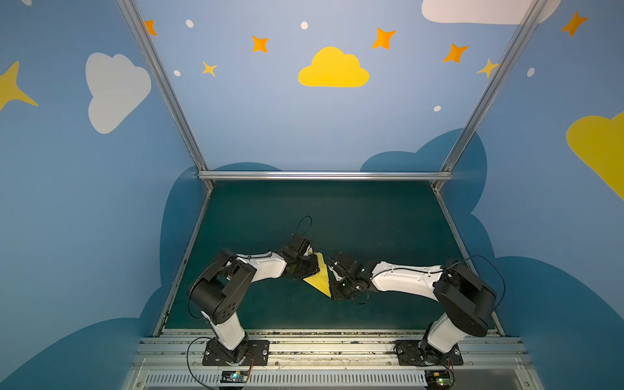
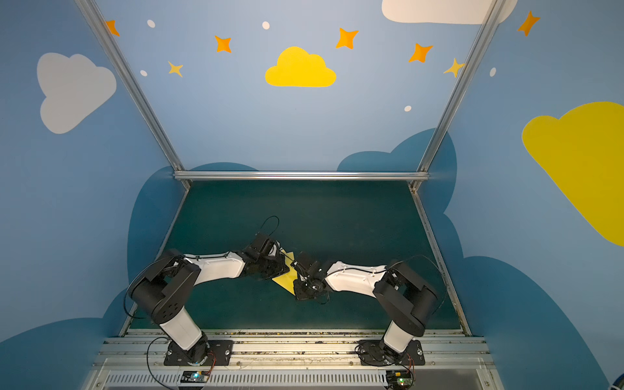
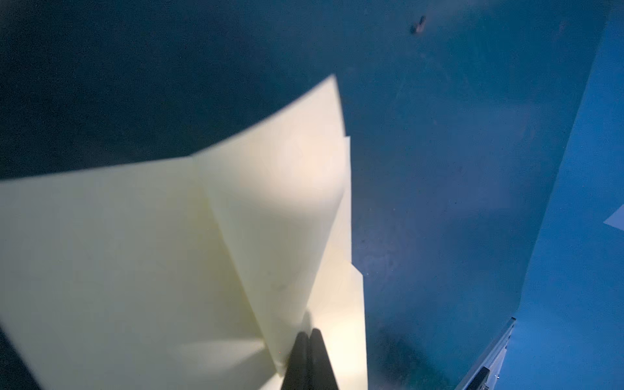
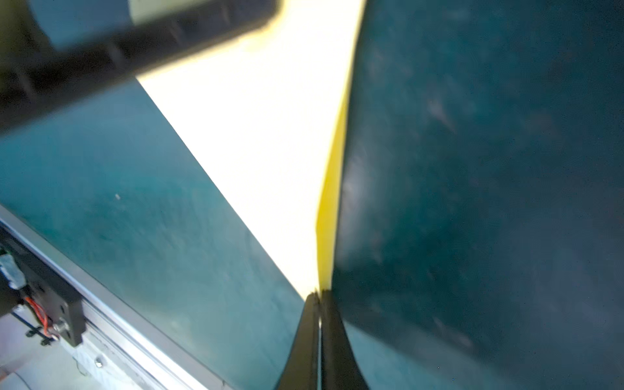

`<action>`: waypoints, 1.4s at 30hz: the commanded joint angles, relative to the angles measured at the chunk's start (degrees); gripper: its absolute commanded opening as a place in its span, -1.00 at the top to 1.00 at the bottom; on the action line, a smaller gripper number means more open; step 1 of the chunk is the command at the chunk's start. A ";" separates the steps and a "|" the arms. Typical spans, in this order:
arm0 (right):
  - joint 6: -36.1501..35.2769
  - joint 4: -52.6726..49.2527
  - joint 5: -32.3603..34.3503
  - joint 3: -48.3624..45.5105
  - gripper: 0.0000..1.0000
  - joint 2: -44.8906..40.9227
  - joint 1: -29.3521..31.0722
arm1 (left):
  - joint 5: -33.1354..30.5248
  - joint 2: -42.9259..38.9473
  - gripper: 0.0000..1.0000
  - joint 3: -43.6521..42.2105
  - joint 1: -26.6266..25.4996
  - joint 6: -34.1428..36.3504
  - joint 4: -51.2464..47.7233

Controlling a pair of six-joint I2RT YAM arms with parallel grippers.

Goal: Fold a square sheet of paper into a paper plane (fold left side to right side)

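The square sheet of paper is folded into a pale yellow paper plane (image 1: 320, 282) (image 2: 285, 282), a pointed wedge held between the two arms over the middle of the mat. In the left wrist view its layered wings (image 3: 277, 202) fan out from my left gripper (image 3: 308, 332), which is shut on the layers. My left gripper (image 1: 312, 266) (image 2: 282, 261) sits at the plane's left edge. My right gripper (image 4: 319, 293) is shut on the plane's narrow pointed end (image 4: 263, 135). In both top views the right gripper (image 1: 332, 273) (image 2: 295, 273) is at the plane's right edge.
A dark green mat (image 1: 337, 219) covers the table. Aluminium rails run along the front (image 1: 320, 347) and the back (image 1: 324, 175), with blue painted walls on three sides. The two wrists are close together mid-table.
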 commanded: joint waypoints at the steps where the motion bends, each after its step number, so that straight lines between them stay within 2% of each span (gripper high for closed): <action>1: 0.88 -4.56 1.17 0.57 0.88 -3.34 0.32 | -2.48 0.00 0.93 -1.63 0.60 0.07 -3.50; 6: 1.77 -3.46 1.77 3.63 1.00 -2.89 0.34 | -2.59 -0.15 0.93 -1.99 0.60 -0.01 -3.30; 17: 1.70 -0.63 3.24 10.32 1.00 5.43 -0.69 | -2.58 -0.11 0.93 -2.12 0.56 -0.10 -3.34; 42: 2.32 2.63 2.85 2.03 1.00 6.68 -1.69 | -2.78 0.06 0.93 -2.32 0.60 -0.27 -3.41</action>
